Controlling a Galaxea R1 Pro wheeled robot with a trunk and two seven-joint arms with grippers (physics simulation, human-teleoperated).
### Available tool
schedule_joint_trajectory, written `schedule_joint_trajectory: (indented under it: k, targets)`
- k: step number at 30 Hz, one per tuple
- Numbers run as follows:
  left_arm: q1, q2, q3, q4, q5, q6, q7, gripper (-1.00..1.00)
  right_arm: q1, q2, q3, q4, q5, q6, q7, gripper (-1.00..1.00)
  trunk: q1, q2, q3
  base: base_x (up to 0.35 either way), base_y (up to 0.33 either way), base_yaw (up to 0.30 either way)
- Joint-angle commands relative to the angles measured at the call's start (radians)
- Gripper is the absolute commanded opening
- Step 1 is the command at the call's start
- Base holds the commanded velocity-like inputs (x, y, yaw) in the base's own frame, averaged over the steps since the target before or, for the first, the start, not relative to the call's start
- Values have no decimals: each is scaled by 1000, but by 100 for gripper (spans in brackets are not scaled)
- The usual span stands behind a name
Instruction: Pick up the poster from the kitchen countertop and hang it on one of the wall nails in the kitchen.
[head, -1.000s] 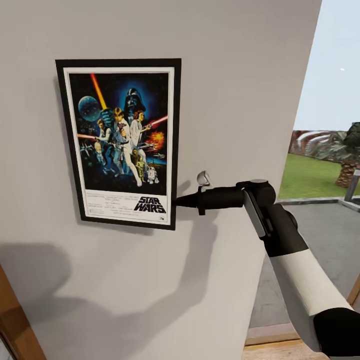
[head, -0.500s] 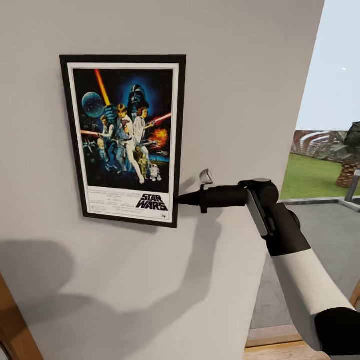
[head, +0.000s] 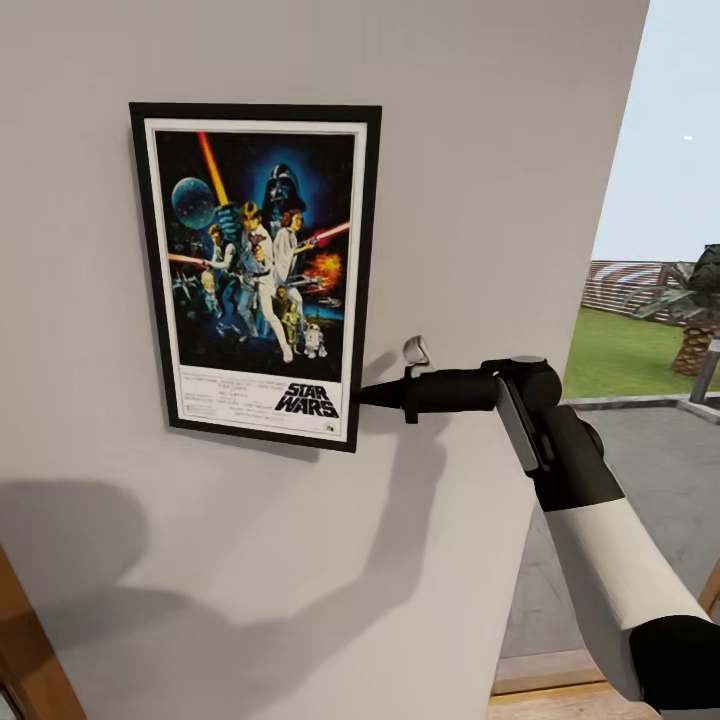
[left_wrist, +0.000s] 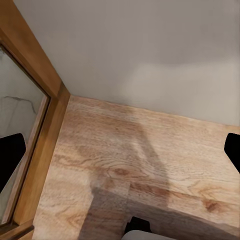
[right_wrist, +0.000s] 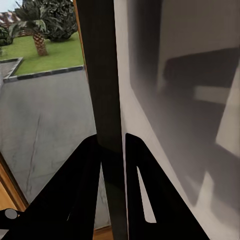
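Observation:
The framed Star Wars poster (head: 255, 270) stands upright a little in front of the pale grey wall (head: 480, 150), slightly tilted. My right gripper (head: 362, 395) is shut on the lower part of its right edge, the arm reaching in from the right. In the right wrist view the dark frame edge (right_wrist: 102, 75) runs between the two black fingers (right_wrist: 75, 190), which pinch it. No wall nail can be made out; any behind the poster is hidden. The kitchen countertop is out of view. My left gripper (left_wrist: 120, 152) hangs open over the wooden floor (left_wrist: 140, 165), holding nothing.
The wall ends just right of my arm at an opening onto a paved yard and grass (head: 640, 350). A wooden frame with a glass panel (left_wrist: 40, 125) stands at the lower left by the wall's base. My arm's shadow falls on the wall below the poster.
The poster has moved a little up and to the right along the wall, carried by my right gripper. The grip on its edge is unchanged.

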Motion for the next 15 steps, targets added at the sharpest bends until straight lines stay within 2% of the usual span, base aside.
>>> schedule_joint_trajectory:
  k: [1,6,10,11,12,13,14,15]
  targets:
    - [0,-1,4,0,3,-1,-8,100,0,-1,1,0,-6,7,-1,-100,0,-1,0,0,0,0]
    - [1,-6,4,0,2,-1,-7,100,0,-1,4,0,-6,7,-1,-100,0,-1,0,31,0,0]
    - [1,-5,4,1,2,0,-6,100,0,-1,-4,0,-6,7,-1,-100,0,-1,0,217,0,0]
    - [1,-5,4,1,2,-1,-6,100,0,-18,87,-22,-118,77,71,-100,0,-1,0,265,0,0]
    - [1,-5,4,1,2,-1,-6,100,0,-33,122,-130,-91,40,158,-100,0,-1,0,229,0,0]
    - [1,-5,4,1,2,-1,-6,100,0,-98,118,-127,-117,16,181,-100,0,-1,0,146,0,0]
    - [2,-5,4,1,2,-1,-6,100,0,-93,118,-122,-116,15,176,-100,0,-1,0,94,0,0]
    - [1,-5,4,2,2,-1,-6,100,0,-1,-8,0,-6,8,-1,-100,0,-1,0,75,0,0]
